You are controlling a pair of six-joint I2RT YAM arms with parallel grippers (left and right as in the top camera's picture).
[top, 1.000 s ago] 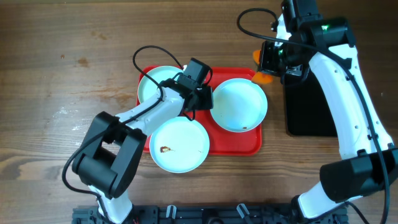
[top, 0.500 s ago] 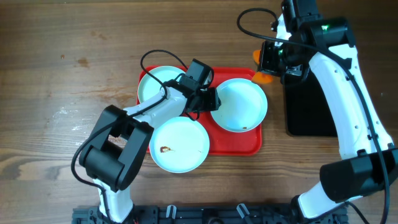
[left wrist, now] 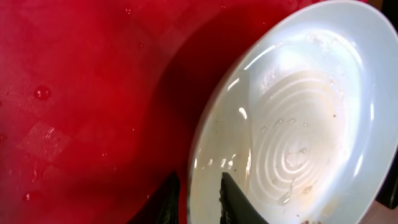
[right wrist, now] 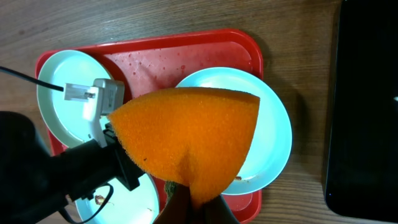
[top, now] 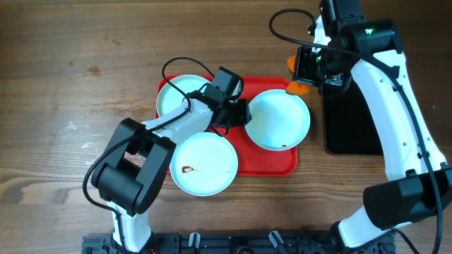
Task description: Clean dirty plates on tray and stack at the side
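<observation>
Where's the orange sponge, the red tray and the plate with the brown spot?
orange sponge (right wrist: 193,130): right wrist view, its middle.
red tray (top: 272,161): overhead view, bare floor by the front right corner.
plate with the brown spot (top: 208,162): overhead view, its middle.

The brown wooden table (top: 70,106) has a pale scuffed patch towards its left. On it lie a red tray (top: 275,164) near the middle and, just beside it on the right, a narrower black tray (top: 342,127). One plate (top: 205,164) juts past the red tray's front rim over bare wood.
</observation>
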